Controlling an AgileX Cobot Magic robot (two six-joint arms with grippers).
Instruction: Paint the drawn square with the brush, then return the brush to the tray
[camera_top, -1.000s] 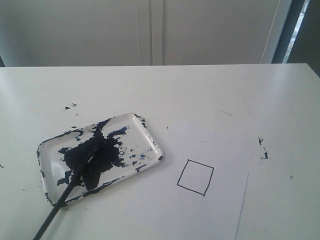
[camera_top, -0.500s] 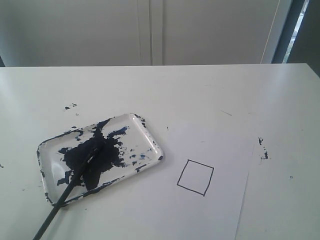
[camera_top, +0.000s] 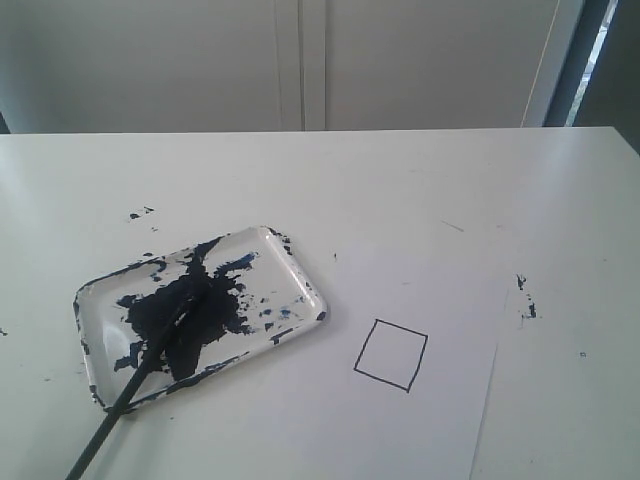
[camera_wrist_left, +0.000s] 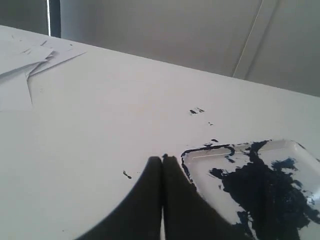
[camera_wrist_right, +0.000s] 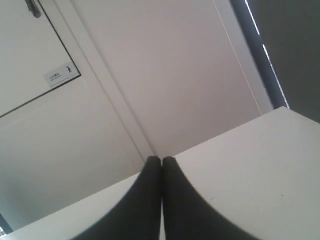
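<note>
The white tray (camera_top: 298, 283), smeared with dark paint, sits left of centre on the table. The black brush (camera_top: 140, 375) lies across it, tip in the blotch, handle sticking out over the near-left rim. An empty drawn square (camera_top: 391, 354) is on the paper sheet (camera_top: 420, 420) to the right. Neither gripper shows in the exterior view. My left gripper (camera_wrist_left: 162, 159) is shut with nothing in it, well above the table. My right gripper (camera_wrist_right: 161, 160) is also shut and empty, above the table and facing the wall.
Small paint specks mark the table (camera_top: 400, 180) behind the tray (camera_top: 140, 213) and right of the paper (camera_top: 527, 303). Loose paper sheets (camera_wrist_left: 25, 60) lie at the far side in the left wrist view. A cabinet wall (camera_top: 300, 60) stands behind the table.
</note>
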